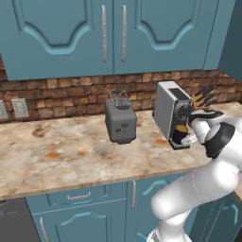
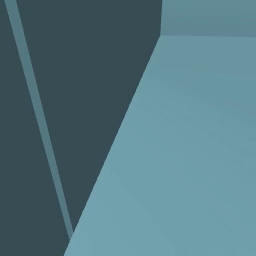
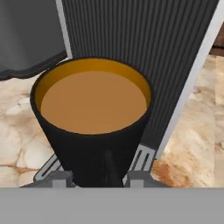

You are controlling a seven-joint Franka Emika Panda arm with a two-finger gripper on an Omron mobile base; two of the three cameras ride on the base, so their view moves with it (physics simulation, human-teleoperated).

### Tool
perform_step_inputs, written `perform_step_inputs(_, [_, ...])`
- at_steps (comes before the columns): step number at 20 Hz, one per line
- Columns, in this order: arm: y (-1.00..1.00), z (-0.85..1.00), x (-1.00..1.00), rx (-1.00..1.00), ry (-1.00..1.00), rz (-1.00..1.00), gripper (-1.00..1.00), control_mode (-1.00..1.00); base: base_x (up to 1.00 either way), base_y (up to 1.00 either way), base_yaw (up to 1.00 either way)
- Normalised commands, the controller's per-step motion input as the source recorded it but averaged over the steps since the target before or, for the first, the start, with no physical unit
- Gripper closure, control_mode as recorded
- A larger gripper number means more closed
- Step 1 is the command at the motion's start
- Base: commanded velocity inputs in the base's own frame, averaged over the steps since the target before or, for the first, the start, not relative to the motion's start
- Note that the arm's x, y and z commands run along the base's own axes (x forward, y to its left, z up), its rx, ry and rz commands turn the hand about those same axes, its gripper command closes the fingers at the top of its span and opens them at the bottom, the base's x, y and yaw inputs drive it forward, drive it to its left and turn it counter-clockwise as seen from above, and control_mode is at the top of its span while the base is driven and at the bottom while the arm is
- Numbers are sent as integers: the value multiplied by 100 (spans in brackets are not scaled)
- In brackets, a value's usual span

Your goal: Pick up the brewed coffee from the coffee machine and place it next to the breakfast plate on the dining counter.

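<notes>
mug [image 3: 92, 131], centre frame, on coffee machine [image 1: 171, 111] base | rigid, light, nearly full: spill risk | hold advised low on wall, kept upright | gripper [image 1: 190, 139] at mug; spread or pinching cannot be told

the white arm [image 1: 198, 189] rises from the lower right of the left base view, bends at a dark-banded elbow joint [image 1: 220, 140] and reaches forward and to the left. its hand sits low and roughly level, with the gripper [image 1: 188, 139] pointing left. in the hand view two small grey finger bases [image 3: 59, 178] stand at the bottom, one on each side, parted; whether the jaws are pressing on anything cannot be told.
</notes>
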Motion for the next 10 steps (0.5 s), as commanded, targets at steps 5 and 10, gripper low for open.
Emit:
perform_step_inputs(5, [33, 2, -57, -5, -7, 5, 100, -100, 0, 0, 0])
perform_step_inputs(10, [43, 43, -45, -6, -2, 11, 100, -100, 0, 0, 0])
